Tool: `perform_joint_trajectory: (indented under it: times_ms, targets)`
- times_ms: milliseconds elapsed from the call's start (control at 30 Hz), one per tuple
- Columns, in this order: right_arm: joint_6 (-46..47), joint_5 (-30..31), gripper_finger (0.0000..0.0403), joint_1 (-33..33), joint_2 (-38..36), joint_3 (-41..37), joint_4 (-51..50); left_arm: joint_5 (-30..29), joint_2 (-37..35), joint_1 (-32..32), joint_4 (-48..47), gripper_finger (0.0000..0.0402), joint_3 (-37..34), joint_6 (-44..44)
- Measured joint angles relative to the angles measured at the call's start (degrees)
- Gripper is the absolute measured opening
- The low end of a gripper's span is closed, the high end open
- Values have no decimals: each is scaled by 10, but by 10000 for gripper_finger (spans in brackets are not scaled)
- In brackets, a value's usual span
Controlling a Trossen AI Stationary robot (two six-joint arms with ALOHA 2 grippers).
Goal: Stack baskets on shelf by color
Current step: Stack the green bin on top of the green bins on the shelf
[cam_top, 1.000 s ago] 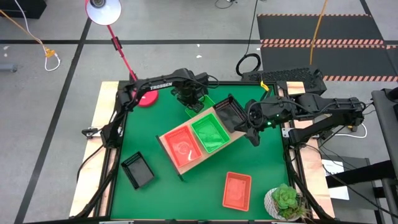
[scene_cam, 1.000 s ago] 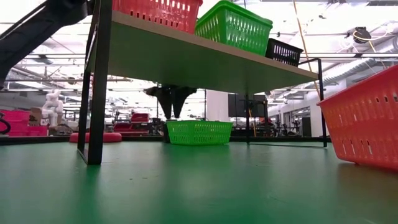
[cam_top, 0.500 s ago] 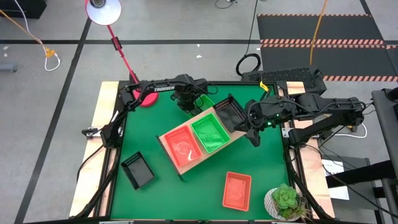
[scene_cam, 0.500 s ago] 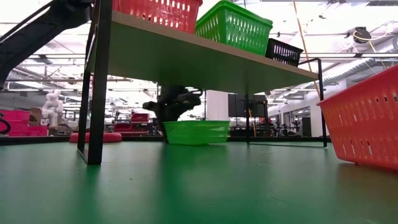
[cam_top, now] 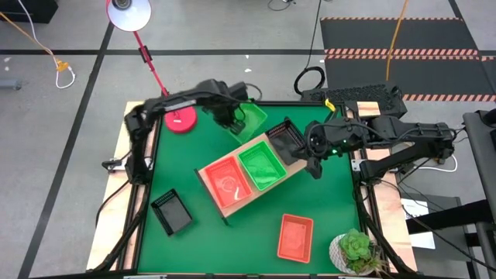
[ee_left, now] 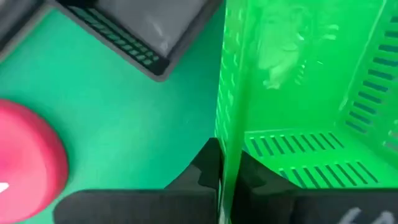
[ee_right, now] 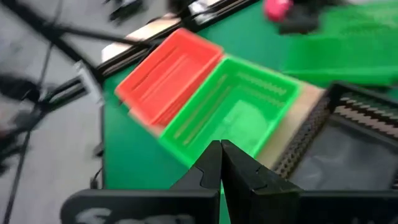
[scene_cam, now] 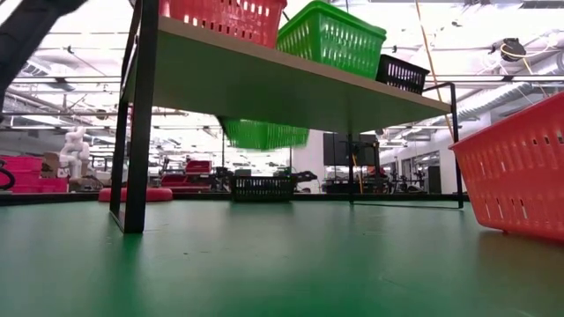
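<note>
Behind shelf (scene_cam: pixel 291 84): black basket (scene_cam: pixel 262 187).

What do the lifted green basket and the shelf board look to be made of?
Green basket held by the left gripper: apparently thin moulded plastic, glossy, with slotted walls and light showing through them. Shelf board: looks like pale wood or a wood laminate, matt, with a plain light edge; the pictures cannot tell which. Its frame seems to be thin black metal.

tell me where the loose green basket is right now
The green basket hangs off the table in the shut left gripper, which pinches its wall, at the far edge in the high view, beside the shelf's black basket.
</note>
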Motion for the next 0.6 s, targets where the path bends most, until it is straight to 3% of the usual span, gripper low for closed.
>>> perform_joint_trajectory:
  times_ms: [267, 400, 600]
  targets:
    - [46, 126, 1, -32, 10, 0, 70, -24, -153, -13, 0, 5, 0, -99]
    - [35, 131, 25, -47, 31, 0, 182, -52, -201, -43, 0, 4, 0, -162]
    - [-45, 135, 92, -50, 86, 0, 373, -142, -229, -111, 21, 6, 0, -244]
